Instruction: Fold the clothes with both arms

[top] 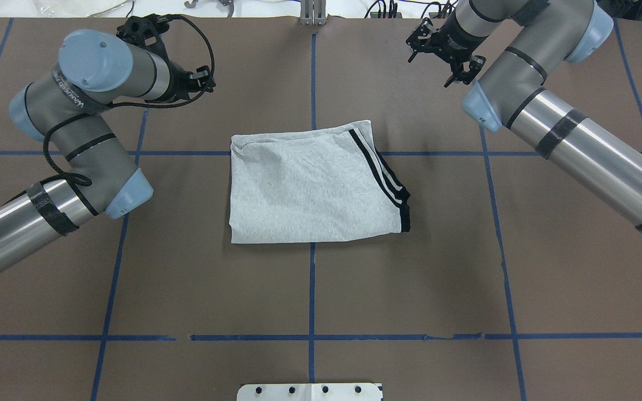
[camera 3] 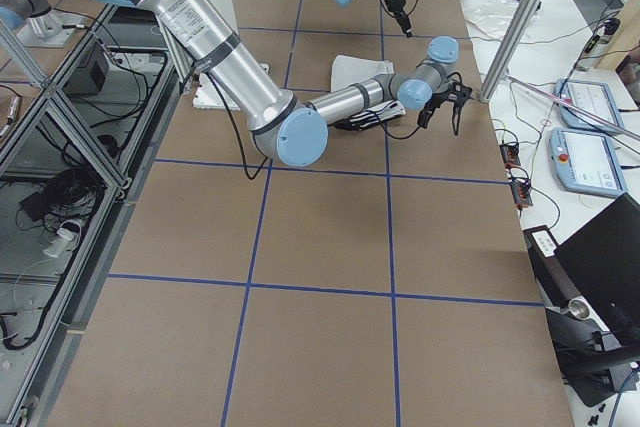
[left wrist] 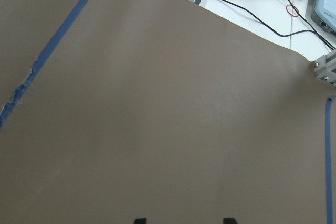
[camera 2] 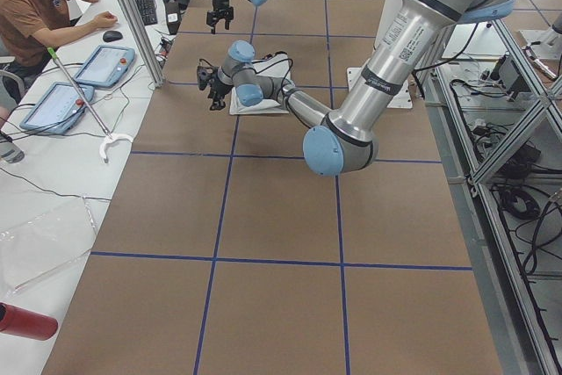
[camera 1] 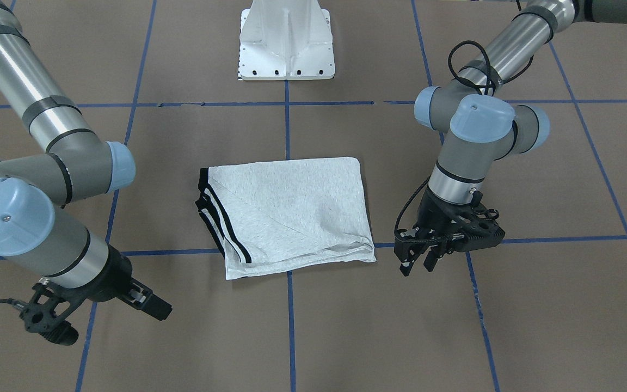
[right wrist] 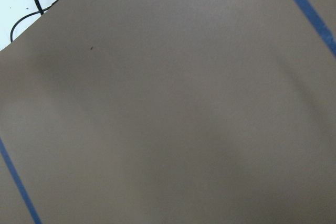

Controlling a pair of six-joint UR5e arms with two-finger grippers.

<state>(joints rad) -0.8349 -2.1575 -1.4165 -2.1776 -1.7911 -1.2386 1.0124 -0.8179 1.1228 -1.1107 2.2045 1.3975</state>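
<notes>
White metal pedestal (camera 1: 286,43) at brown papered desk's (camera 1: 536,316) robot-side edge; heather-grey T-shirt (camera 1: 292,212) folded mid-desk, black-and-white striped cuff (camera 1: 225,218) showing; black left tool (camera 1: 417,267), black right tool (camera 1: 112,324) both agape, empty

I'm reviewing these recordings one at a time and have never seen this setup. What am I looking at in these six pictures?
Two jointed robot arms stand at a table marked with blue tape. The left arm and right arm each end in a two-finger pincer. Four pictures come from fixed cameras: one facing the robot, one behind and above it, one at each table end. The last two come from cameras on the wrists and show mostly bare table. A folded grey T-shirt with striped cuffs lies in the middle. Nothing is held: the left pincer hangs open beside the shirt; the right pincer is off to the other side, wide open.
</notes>
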